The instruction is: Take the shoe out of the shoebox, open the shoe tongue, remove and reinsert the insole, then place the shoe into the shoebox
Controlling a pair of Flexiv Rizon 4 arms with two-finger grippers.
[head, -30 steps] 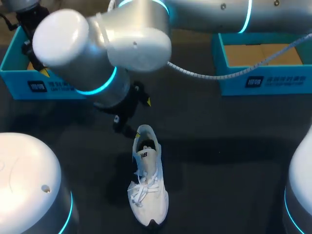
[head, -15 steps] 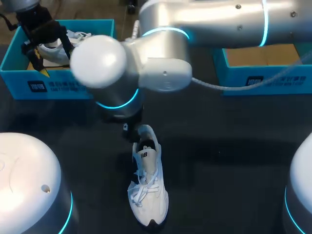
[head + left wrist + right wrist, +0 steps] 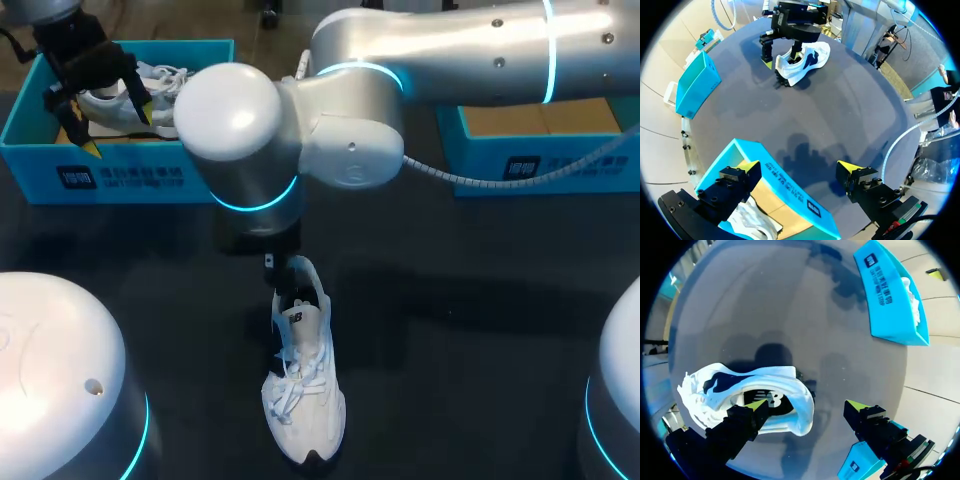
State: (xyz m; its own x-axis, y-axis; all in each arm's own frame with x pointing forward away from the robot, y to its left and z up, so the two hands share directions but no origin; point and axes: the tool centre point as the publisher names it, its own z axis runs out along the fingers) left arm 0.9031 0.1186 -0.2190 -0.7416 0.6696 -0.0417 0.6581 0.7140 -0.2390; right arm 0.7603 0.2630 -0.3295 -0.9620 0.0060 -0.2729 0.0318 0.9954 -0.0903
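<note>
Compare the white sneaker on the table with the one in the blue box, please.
The white laced sneaker stands in the open on the dark table; the white sneaker in the turquoise cardboard shoebox is partly hidden by its wall. One of the right arm's open jaws sits at the table sneaker's heel opening; the left arm's open jaws straddle the shoebox wall above the boxed sneaker. Both are white with laces.

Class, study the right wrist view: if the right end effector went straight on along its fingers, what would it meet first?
Probably the white shoe: the open right end effector straddles its heel rim, one fingertip over the shoe's opening, the other over bare table. Depth is hard to judge.
</note>
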